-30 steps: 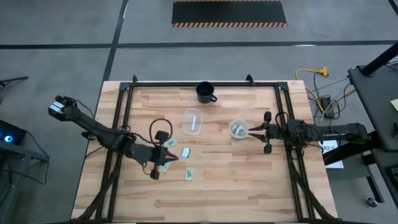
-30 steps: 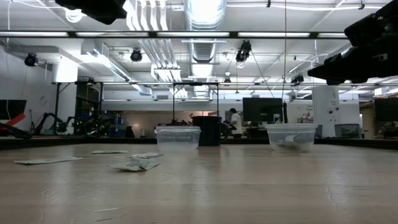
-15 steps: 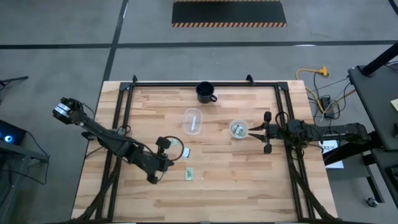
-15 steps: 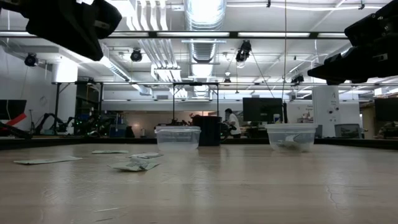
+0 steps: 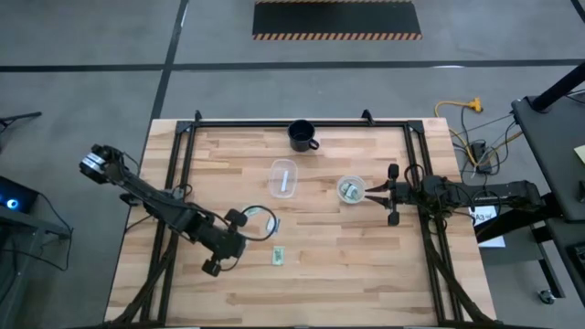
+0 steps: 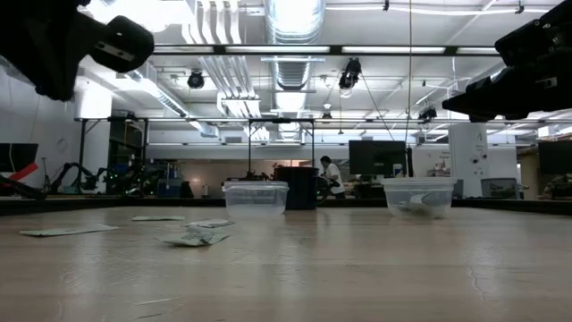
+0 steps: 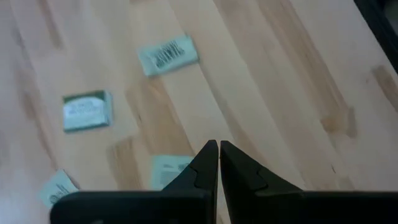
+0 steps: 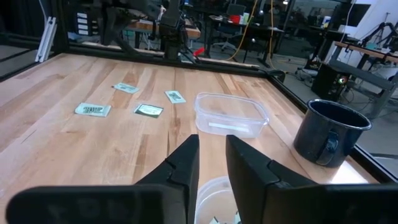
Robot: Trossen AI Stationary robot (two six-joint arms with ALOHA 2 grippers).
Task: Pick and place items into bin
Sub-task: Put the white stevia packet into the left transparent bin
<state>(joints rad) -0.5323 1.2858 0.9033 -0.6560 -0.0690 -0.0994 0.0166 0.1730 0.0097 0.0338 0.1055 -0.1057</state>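
fingers of the left gripper (image 7: 217, 152) stood pressed together with nothing between them, hovering over the table (image 5: 366, 265) above the loose packets. nearest the tips, one pale green packet (image 7: 166, 169) lay flat, partly hidden behind the fingers; a second packet (image 7: 87, 111) and a third, barcode side up (image 7: 168, 55), lay further off, well apart from one another. a fourth (image 7: 57, 186) showed at the frame's edge.

in the high view the left gripper (image 5: 222, 249) sat near the table's front left, with one packet (image 5: 277, 256) just beside it.

judgement: the step in hand was a pick. to do it well, the fingers would need to part before descent, straddle the packet across its short side, and come down square, since a flat packet on wood offers little edge to catch.

further off, the rectangular clear bin (image 5: 284, 178) held one item; the round clear cup (image 5: 351, 189) held several. the right gripper (image 5: 384, 194) waited beside that cup, its fingers (image 8: 180, 163) slightly apart and empty. a dark mug (image 5: 303, 135) stood at the far edge.
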